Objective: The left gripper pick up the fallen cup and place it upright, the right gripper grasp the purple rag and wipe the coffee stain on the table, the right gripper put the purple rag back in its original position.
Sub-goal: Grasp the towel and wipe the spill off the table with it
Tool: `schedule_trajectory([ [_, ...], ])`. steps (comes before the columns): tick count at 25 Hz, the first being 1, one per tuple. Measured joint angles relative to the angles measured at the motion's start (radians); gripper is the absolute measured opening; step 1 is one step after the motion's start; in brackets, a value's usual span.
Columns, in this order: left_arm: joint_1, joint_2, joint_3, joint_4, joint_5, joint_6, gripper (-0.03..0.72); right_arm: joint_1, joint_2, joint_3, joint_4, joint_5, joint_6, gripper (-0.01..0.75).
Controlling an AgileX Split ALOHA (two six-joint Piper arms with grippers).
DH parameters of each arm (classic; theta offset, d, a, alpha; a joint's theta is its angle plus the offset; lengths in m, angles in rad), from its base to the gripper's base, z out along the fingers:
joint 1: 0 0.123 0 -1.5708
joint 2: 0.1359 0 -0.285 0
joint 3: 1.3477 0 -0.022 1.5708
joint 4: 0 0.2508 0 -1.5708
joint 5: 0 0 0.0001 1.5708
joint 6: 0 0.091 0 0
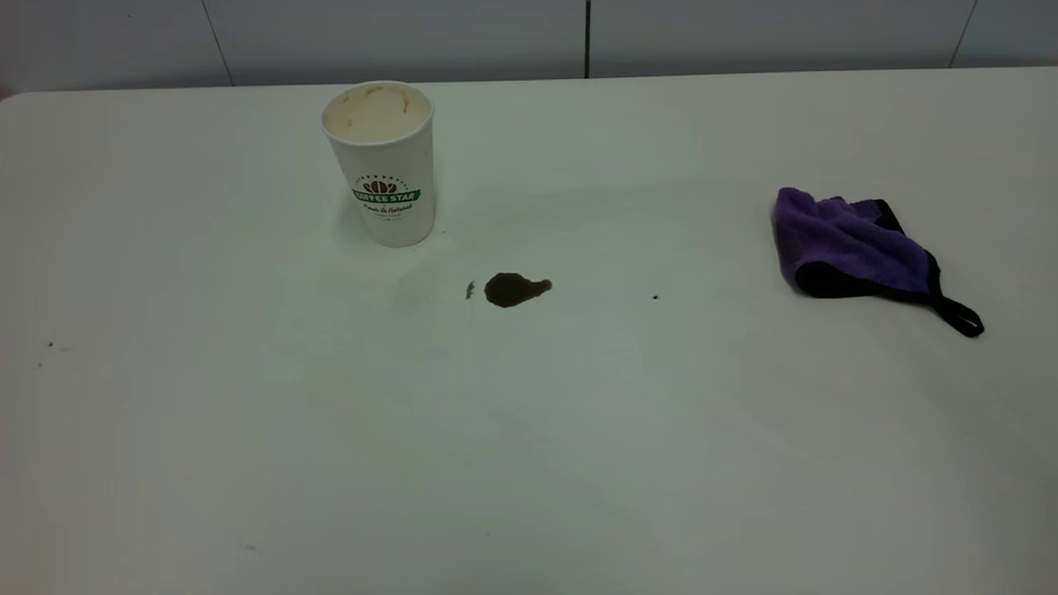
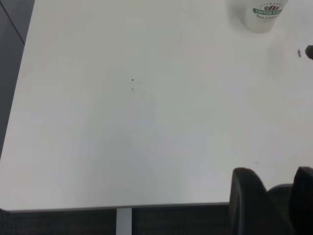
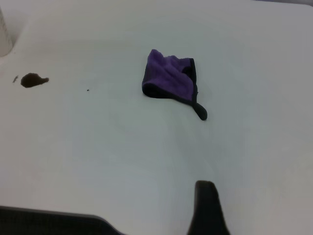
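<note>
The cup (image 1: 382, 165) stands upright on the table (image 1: 529, 430) at the back left, empty, its logo facing the camera; it also shows in the left wrist view (image 2: 264, 14). The coffee stain (image 1: 514, 289) lies just in front and right of the cup, with a speck at its left; it also shows in the right wrist view (image 3: 33, 80). The purple rag (image 1: 855, 244) lies crumpled at the right, loop strap trailing right, also in the right wrist view (image 3: 168, 78). My left gripper (image 2: 274, 176) is open and empty over the near table edge, far from the cup. My right gripper (image 3: 208, 208) hangs well short of the rag, holding nothing.
A tiny dark dot (image 1: 655, 297) lies between the stain and the rag. A few faint specks (image 1: 50, 345) mark the left side. The table's near edge (image 2: 117, 205) shows in the left wrist view. Neither arm appears in the exterior view.
</note>
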Motion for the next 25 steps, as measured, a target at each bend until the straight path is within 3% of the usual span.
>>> schedule_trajectory([
  [20,0.0,-0.001,0.0,0.0,0.0,-0.001,0.242,0.0,0.003,-0.001,0.008,0.0,0.003,0.567],
  [25,0.0,-0.001,0.0,0.0,0.0,-0.001,0.242,0.0,0.221,-0.081,-0.033,-0.052,0.032,0.611],
])
